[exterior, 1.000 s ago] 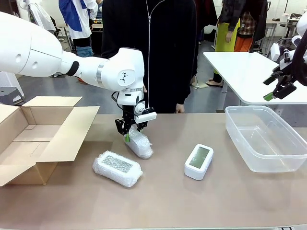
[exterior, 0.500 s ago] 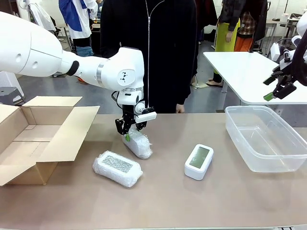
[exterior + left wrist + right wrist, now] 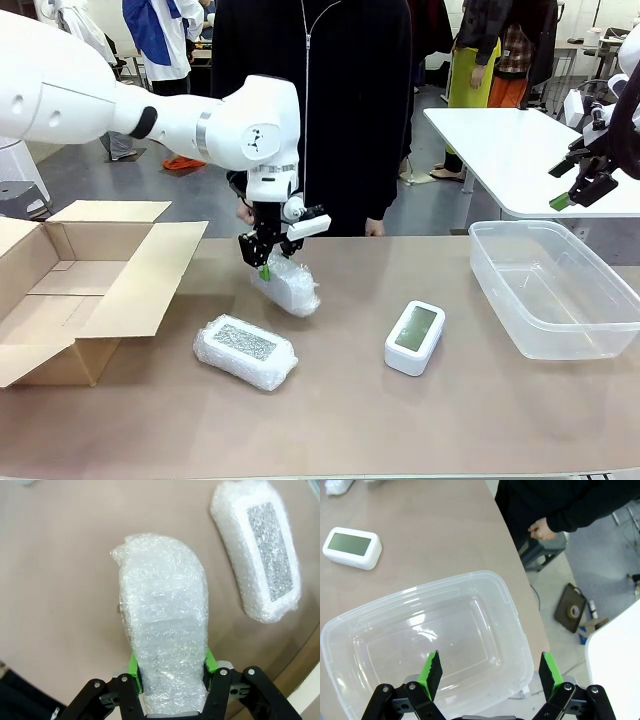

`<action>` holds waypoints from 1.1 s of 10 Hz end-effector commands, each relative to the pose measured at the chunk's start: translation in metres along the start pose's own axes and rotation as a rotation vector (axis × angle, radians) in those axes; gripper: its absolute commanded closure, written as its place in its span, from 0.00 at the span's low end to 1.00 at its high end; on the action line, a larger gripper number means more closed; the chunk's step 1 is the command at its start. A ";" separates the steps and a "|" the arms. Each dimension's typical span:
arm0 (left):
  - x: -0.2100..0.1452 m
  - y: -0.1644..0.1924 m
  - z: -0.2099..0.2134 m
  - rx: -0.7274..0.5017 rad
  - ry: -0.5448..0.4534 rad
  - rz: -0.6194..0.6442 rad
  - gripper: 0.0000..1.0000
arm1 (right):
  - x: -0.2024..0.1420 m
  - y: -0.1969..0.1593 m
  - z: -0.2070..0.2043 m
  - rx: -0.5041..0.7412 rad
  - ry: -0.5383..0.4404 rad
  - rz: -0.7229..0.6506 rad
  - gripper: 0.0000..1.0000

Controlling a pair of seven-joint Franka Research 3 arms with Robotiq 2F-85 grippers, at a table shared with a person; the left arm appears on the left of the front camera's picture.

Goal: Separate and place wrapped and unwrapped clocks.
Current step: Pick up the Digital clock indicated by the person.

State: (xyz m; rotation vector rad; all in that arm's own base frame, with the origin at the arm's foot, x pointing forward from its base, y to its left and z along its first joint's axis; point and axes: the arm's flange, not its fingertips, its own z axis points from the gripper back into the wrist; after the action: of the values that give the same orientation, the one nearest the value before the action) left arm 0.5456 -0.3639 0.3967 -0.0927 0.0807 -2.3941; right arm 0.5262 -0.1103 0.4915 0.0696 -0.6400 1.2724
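Where the left pincer [image 3: 265,268] squeezes it, the wrapped bundle [image 3: 162,645] is a fat, lumpy roll of whitish bubble wrap. The green pads [image 3: 133,666] press on its two sides near one end, so the pincer is closed part way and holds it tight. The bundle hangs tilted from the fingers, with its other end pointing away from them. The wrap is too cloudy to show what is inside. I cannot tell if its low end touches the table [image 3: 400,420] or hangs just over it.

Near the left pincer, a little toward the robot, the second wrapped bundle [image 3: 245,350] lies flat on the table, apart from the held one. A grey speckled face shows through its wrap. Farther off, to the pincer's right, the bare white clock [image 3: 414,337] lies with its pale grey-green screen up. Past the clock stands a clear plastic tub [image 3: 530,226]. On the pincer's left side sits an open cardboard box [image 3: 140,280], cut off by the picture edge.

The right pincer [image 3: 490,669] hangs high over the tub. It is wide open, with nothing between its green pads. A person in dark clothes [image 3: 350,110] stands just behind the left pincer, across the table.
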 end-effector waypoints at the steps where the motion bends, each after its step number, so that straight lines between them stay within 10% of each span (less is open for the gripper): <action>1: 0.005 -0.005 0.024 0.019 0.043 0.036 0.88 | -0.001 0.001 0.000 0.003 0.000 0.004 0.00; 4: 0.010 -0.007 0.050 -0.010 0.066 0.099 1.00 | -0.001 0.001 0.000 0.003 0.000 0.004 0.00; 5: 0.010 -0.008 0.060 -0.005 0.085 0.160 0.68 | -0.001 0.001 0.000 0.003 0.000 0.004 0.00; 7: 0.014 -0.011 0.075 0.008 0.089 0.215 0.88 | -0.001 0.001 0.000 0.003 0.000 0.004 0.00; 8: 0.016 -0.013 0.081 0.010 0.092 0.233 0.68 | -0.001 0.001 0.000 0.003 0.000 0.004 0.00; 9: 0.017 -0.014 0.084 0.012 0.090 0.235 1.00 | -0.001 0.001 0.000 0.003 0.000 0.004 0.00; 10: 0.017 -0.016 0.087 0.017 0.089 0.236 0.88 | -0.001 0.001 0.000 0.003 0.000 0.004 0.00; 11: 0.016 -0.018 0.089 0.024 0.081 0.235 1.00 | -0.001 0.001 0.000 0.003 0.000 0.004 0.00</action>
State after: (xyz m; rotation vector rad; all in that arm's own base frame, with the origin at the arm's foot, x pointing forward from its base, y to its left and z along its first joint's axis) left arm 0.5338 -0.3663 0.4818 0.0060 0.0855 -2.1770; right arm 0.5262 -0.1103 0.4915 0.0696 -0.6400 1.2724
